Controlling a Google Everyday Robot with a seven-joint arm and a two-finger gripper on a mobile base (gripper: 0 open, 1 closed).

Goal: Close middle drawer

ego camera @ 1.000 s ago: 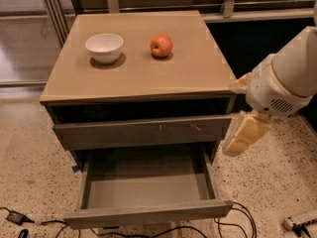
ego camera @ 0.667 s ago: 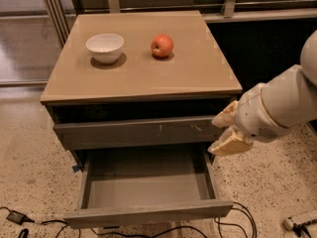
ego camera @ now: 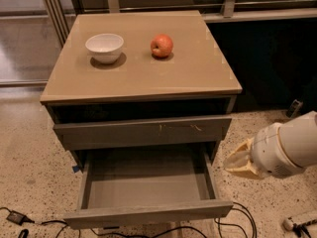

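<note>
The middle drawer (ego camera: 147,186) is pulled far out of the cabinet (ego camera: 141,78), its smooth grey inside bare and its plain front panel (ego camera: 148,213) nearest the camera. Above it is the grey drawer front (ego camera: 143,131) with small pale scratches, out only a little. My gripper (ego camera: 238,161), pale yellow at the end of a white arm, hangs just right of the open drawer's right side, at about the height of its rim and apart from it.
A white bowl (ego camera: 104,47) and a red apple (ego camera: 162,45) sit on the cabinet top. Black cables (ego camera: 240,221) lie on the speckled floor under and right of the drawer, with a white power strip (ego camera: 298,224) at the bottom right.
My gripper has dropped from beside the scratched drawer front to beside the open middle drawer, ending a little further right. The drawer has not moved.
</note>
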